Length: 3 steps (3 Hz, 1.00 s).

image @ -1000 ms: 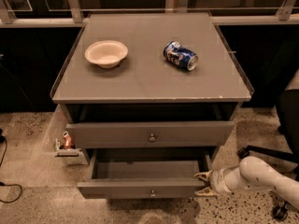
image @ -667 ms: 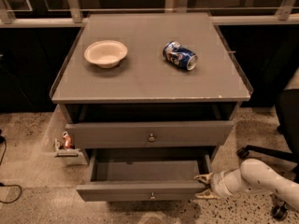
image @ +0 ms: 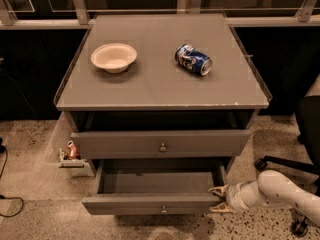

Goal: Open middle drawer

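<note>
The middle drawer (image: pixel 131 204) sat at the lower centre of the frame, pulled well out from the cabinet, its inside bare and its small knob (image: pixel 163 210) facing forward. The claw (image: pixel 215 199) came in from the lower right on a white arm (image: pixel 272 190). Its two fingers were spread apart, one above and one below the right end of the drawer's front, touching it. Above, the upper drawer (image: pixel 120 144) stood only slightly out. On the grey counter (image: pixel 160 86) a pale bowl (image: pixel 113 57) rested at the left and a blue can (image: pixel 193 59) lay on its side at the right, well apart.
</note>
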Available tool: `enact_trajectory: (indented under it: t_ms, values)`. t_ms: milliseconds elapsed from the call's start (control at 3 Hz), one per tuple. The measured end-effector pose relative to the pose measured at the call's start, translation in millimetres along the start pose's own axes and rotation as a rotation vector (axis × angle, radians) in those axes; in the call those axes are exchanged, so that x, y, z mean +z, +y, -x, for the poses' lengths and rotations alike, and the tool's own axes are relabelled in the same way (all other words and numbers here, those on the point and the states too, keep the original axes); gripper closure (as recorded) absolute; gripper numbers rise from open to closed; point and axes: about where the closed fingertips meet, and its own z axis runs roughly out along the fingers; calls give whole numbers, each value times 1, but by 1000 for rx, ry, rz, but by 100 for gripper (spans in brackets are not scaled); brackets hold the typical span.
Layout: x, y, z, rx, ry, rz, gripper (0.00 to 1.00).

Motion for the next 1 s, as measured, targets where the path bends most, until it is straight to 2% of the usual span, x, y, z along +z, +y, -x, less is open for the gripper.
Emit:
enact_trajectory:
  t_ms: [333, 667, 1000]
  values:
    - [0, 0, 0, 0, 0, 0, 35]
    - [0, 13, 2, -22, -9, 11, 12]
    - [-2, 22, 1, -22, -11, 23, 15]
